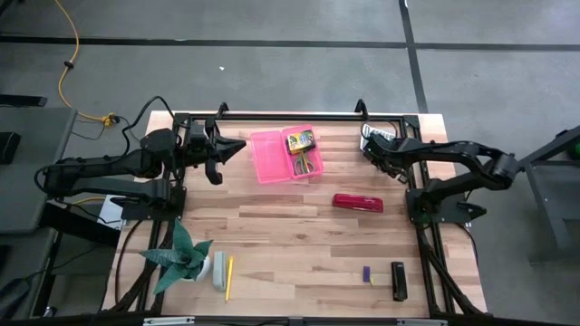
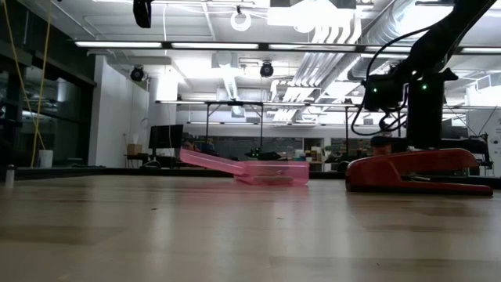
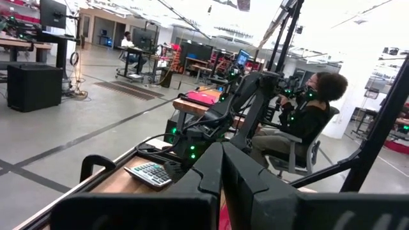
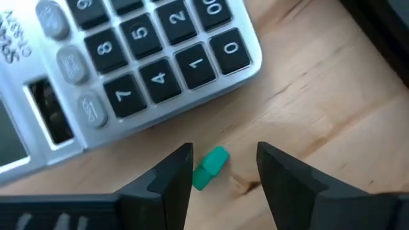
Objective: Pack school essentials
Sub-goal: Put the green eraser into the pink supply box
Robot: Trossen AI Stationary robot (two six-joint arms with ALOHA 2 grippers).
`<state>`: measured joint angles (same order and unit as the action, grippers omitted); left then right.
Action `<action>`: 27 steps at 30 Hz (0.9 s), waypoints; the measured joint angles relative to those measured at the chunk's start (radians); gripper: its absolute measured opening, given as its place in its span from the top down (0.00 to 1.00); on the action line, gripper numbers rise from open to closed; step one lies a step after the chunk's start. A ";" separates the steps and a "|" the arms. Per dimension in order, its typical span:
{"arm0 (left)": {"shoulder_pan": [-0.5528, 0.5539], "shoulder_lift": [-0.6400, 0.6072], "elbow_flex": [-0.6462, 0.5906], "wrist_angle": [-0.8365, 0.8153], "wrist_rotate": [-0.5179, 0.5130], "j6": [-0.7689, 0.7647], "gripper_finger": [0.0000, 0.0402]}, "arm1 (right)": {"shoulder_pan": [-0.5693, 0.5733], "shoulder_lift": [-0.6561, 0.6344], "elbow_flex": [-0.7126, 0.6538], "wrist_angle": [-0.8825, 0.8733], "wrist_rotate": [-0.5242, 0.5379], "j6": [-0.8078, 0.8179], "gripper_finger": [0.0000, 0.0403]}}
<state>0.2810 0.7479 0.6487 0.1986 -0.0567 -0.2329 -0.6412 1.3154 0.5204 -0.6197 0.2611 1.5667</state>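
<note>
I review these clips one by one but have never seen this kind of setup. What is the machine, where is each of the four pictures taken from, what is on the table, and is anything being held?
It is a two-armed robot at a wooden table. One picture looks straight down, one looks level across the tabletop, and one comes from each wrist.

On the table lie an open pink case holding a crayon box and scissors, a red stapler, a pencil, a plant, small purple and black pieces, and a calculator.

The left gripper waits beside the case. The right gripper, open, hangs over a small green piece by the calculator. Nothing is held.
</note>
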 joint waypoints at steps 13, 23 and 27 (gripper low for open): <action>0.000 0.000 0.000 0.000 0.004 0.000 1.00 | 0.046 0.023 0.003 0.007 -0.003 0.160 0.65; 0.000 0.000 0.000 0.000 0.020 0.000 1.00 | 0.004 0.025 0.021 0.021 -0.087 0.073 0.77; 0.000 0.000 0.000 0.000 0.020 0.000 1.00 | -0.009 0.025 0.023 0.005 -0.082 0.064 0.80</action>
<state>0.2810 0.7479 0.6483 0.1986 -0.0364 -0.2325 -0.6497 1.3399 0.5430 -0.6150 0.1786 1.6311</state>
